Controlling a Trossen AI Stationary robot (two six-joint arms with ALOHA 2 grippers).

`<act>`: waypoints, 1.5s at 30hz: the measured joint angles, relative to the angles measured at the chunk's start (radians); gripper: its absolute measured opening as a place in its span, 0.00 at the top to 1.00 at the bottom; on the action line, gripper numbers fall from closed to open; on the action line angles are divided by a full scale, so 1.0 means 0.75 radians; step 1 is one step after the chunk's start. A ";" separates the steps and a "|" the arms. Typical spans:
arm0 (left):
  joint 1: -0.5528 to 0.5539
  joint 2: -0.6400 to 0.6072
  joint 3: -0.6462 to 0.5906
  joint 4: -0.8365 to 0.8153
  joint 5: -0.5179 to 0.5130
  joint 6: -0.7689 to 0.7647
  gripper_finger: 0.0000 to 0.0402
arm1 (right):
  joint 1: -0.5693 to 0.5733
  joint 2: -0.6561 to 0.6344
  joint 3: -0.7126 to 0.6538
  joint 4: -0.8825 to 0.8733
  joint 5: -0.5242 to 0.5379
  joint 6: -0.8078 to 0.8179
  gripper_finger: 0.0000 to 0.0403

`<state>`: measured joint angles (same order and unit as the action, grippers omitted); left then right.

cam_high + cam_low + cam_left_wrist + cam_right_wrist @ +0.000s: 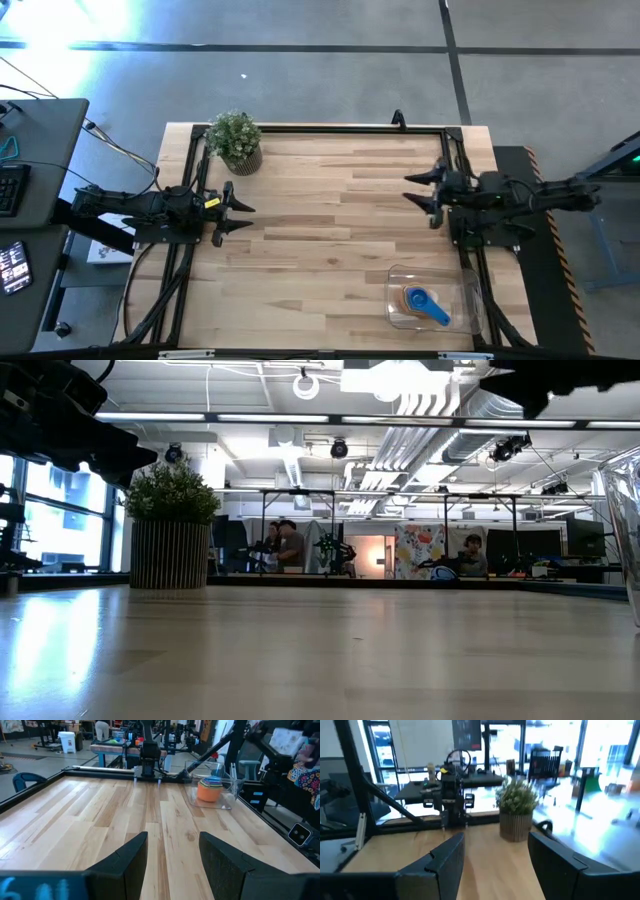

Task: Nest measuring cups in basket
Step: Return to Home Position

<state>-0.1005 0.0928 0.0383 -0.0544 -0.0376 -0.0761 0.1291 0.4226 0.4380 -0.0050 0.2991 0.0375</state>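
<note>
The measuring cups [425,303] sit stacked inside one another in the clear basket [398,281] at the table's near right; the top one is blue, and the left wrist view shows the orange outer cup [209,791]. The basket [227,787] rests flat on the table. My left gripper [247,218] waits open at the table's left edge, fingers level, nothing between them. My right gripper [415,187] is open at the right edge, raised and level, far side of the basket, touching nothing.
A potted green plant [236,141] stands at the far left corner of the wooden table [330,230]. A black frame rail [330,128] runs along the far edge. People sit at desks in the room beyond the table.
</note>
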 joint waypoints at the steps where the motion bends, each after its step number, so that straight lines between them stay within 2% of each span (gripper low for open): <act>1: 0.000 0.000 0.000 0.001 0.000 0.000 0.58 | 0.000 -0.069 -0.039 0.000 -0.001 -0.040 0.48; 5: 0.000 0.000 0.000 0.000 0.000 0.000 0.58 | 0.001 -0.332 -0.179 -0.009 -0.009 -0.171 0.48; 10: 0.000 0.000 0.000 0.000 0.000 0.000 0.58 | 0.001 -0.563 -0.324 -0.050 -0.021 -0.164 0.48; 22: 0.000 0.000 0.000 0.001 0.000 0.000 0.58 | 0.001 -0.557 -0.511 -0.104 -0.026 -0.041 0.48; 45: 0.000 0.000 0.000 0.001 0.000 0.000 0.58 | 0.001 -0.537 -0.509 -0.113 -0.028 -0.050 0.48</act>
<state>-0.1005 0.0926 0.0383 -0.0540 -0.0376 -0.0758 0.1295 0.0200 0.0566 -0.0895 0.2779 0.0002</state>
